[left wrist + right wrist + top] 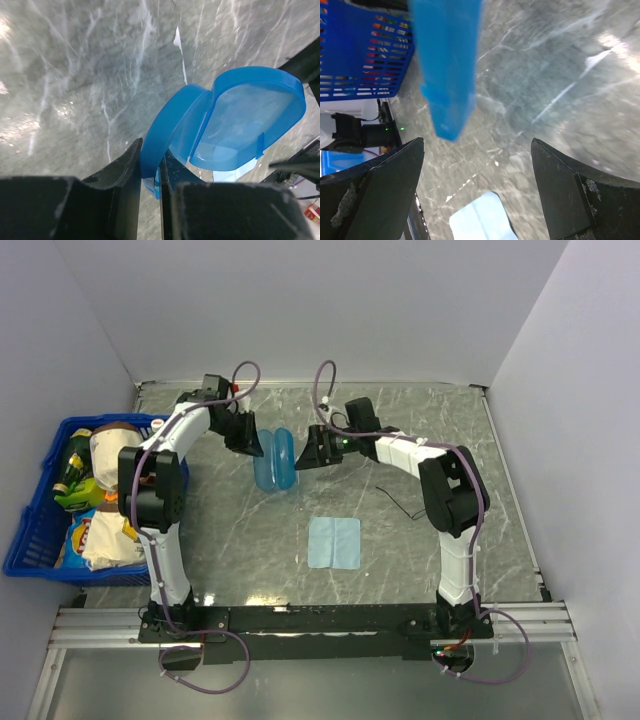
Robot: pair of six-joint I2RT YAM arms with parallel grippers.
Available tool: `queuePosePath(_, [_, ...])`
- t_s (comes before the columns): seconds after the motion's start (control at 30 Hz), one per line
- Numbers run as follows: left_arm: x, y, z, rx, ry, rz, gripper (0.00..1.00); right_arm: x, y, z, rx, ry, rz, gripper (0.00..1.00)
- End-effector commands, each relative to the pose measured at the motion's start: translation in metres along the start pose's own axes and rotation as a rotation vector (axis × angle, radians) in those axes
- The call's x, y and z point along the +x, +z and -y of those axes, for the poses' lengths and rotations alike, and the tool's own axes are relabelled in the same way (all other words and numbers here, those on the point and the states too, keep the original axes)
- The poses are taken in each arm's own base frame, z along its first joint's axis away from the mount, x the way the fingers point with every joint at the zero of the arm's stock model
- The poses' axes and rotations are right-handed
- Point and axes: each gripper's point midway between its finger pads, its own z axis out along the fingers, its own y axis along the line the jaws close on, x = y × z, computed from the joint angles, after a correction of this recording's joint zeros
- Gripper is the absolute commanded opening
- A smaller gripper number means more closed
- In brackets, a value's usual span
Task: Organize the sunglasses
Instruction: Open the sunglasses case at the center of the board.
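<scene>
Sunglasses (403,508) lie as a thin black wire shape on the counter (230,540), just beside the right arm's elbow and apart from the case. At far left a blue basket (28,536) holds snack packets and bottles, and the left arm (160,480) folds up and reaches inward, left jaws clenched on the rim of one half of the open blue case (274,460). The right arm (455,490) bends in from the other side, right jaws released wide just beside the case, with a light-blue cloth (334,541) lying nearer the bases.
</scene>
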Motion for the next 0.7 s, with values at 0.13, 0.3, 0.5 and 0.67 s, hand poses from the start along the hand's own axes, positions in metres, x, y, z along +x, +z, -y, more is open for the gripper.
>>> queuePosePath(0.13, [0.005, 0.005, 0.006, -0.033, -0.007, -0.019, 0.01, -0.014, -0.003, -0.020, 0.021, -0.056, 0.058, 0.94])
queuePosePath(0.3, [0.005, 0.005, 0.018, 0.020, 0.011, -0.028, 0.01, -0.012, 0.002, -0.013, 0.071, -0.076, 0.048, 0.88])
queuePosePath(0.5, [0.009, 0.008, 0.021, 0.041, 0.014, -0.038, 0.01, -0.014, 0.002, -0.014, 0.057, -0.088, 0.062, 0.82])
queuePosePath(0.67, [0.009, 0.011, 0.019, 0.023, 0.011, -0.043, 0.01, -0.012, 0.004, -0.027, 0.019, -0.095, 0.051, 0.81])
